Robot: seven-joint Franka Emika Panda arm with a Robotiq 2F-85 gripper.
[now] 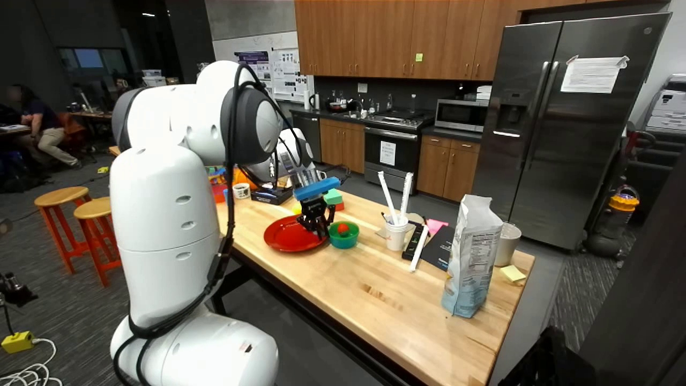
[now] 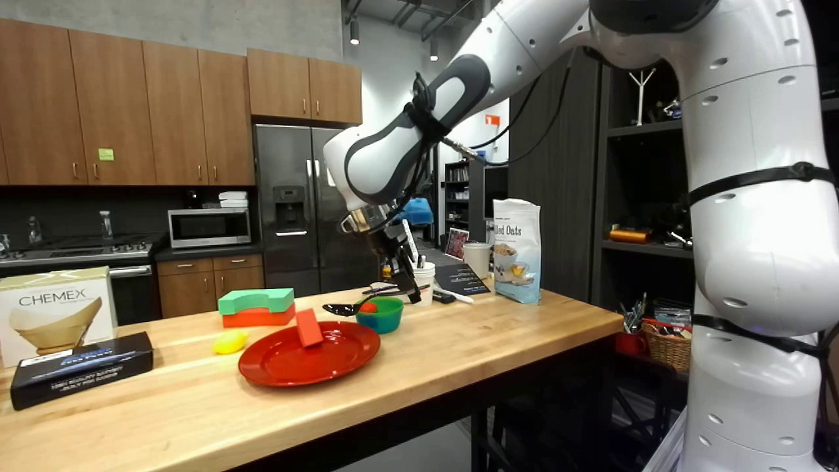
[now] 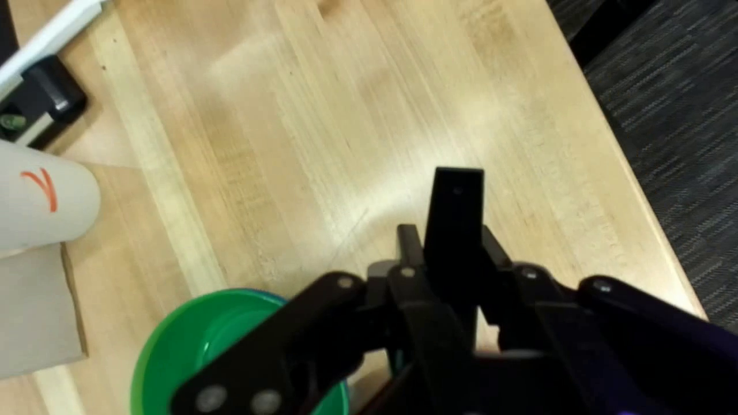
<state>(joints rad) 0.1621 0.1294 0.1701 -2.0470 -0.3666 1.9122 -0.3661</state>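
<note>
So the fingers [image 3: 409,245] are clamped shut on the handle of a black spoon [image 2: 342,310] — hard-looking, shiny stuff, with the flat squared-off end of the handle poking out between them in the wrist view. In an exterior view the spoon's scoop hangs by the far rim of a glossy red plate [image 2: 288,368], right next to a smooth round green bowl [image 2: 387,322]. Can't tell if it touches either. Everything else sits on a pale wood table [image 2: 472,351] made of long grainy strips.

Count-wise: one plate, one bowl, one lemon-shaped yellow thing [image 2: 231,341] and three chunky blocks. A tilted red block [image 2: 308,328] is on the plate; the other two are stacked, a green block [image 2: 257,300] with a curved cut-out on top of a lower red block [image 2: 259,318].

Containers: the green bowl has one round red thing [image 1: 342,229] in it, kinda tomato-like. A white cup [image 1: 396,239] holds two long white sticks plus some dark pen-like bits — and a third white stick [image 1: 419,249] lies beside it. Then there's one crinkly oats bag [image 2: 518,252] standing upright, with an off-white tub [image 1: 507,245] just beside it.
</note>
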